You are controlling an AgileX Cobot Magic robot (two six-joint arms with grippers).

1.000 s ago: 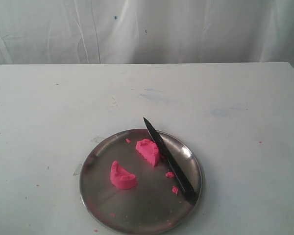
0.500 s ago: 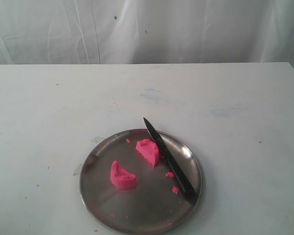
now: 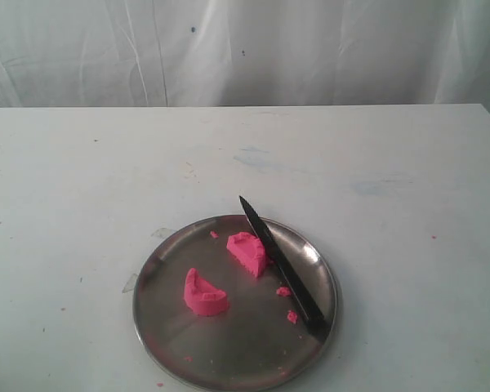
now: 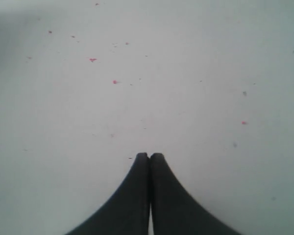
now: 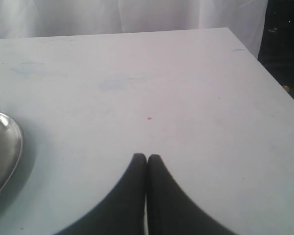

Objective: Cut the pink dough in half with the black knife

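Observation:
The pink dough lies in two half-moon pieces on the round steel plate: one piece near the middle, the other nearer the front left. The black knife rests across the plate's right side, tip pointing away and just past the far rim, handle at the front right rim, blade beside the middle piece. Neither arm shows in the exterior view. My left gripper is shut on nothing, over bare table. My right gripper is likewise shut and empty, with the plate's rim off to one side.
Small pink crumbs lie on the plate beside the knife, and pink specks dot the white table. A white curtain hangs behind. The table's far corner and edge show in the right wrist view.

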